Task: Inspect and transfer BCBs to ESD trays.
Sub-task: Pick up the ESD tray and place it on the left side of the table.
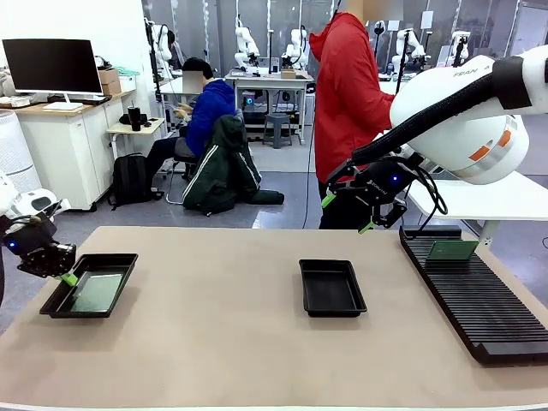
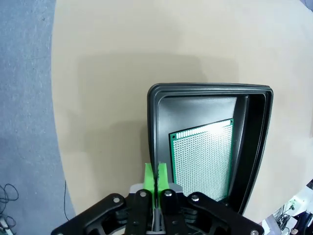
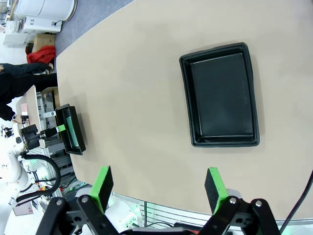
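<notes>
L gripper point(image 1: 67, 278) has its green pads point(image 2: 150, 176) pressed together, gripping the outer long rim of the left ESD tray point(image 1: 107, 257). BCB point(image 1: 94, 293) lies flat on that tray's floor, approx. parallel to its sides. 2nd ESD tray point(image 1: 332, 287) sits mid-table point(image 1: 214, 342), well apart. 2nd BCB point(image 1: 452, 250) stands tilted at the far end of the black rack point(image 1: 479, 300) on the right. R gripper point(image 1: 348, 214) is spread wide, up in the air over the table's far side. Person in red top point(image 1: 347, 94) stands just behind it.
</notes>
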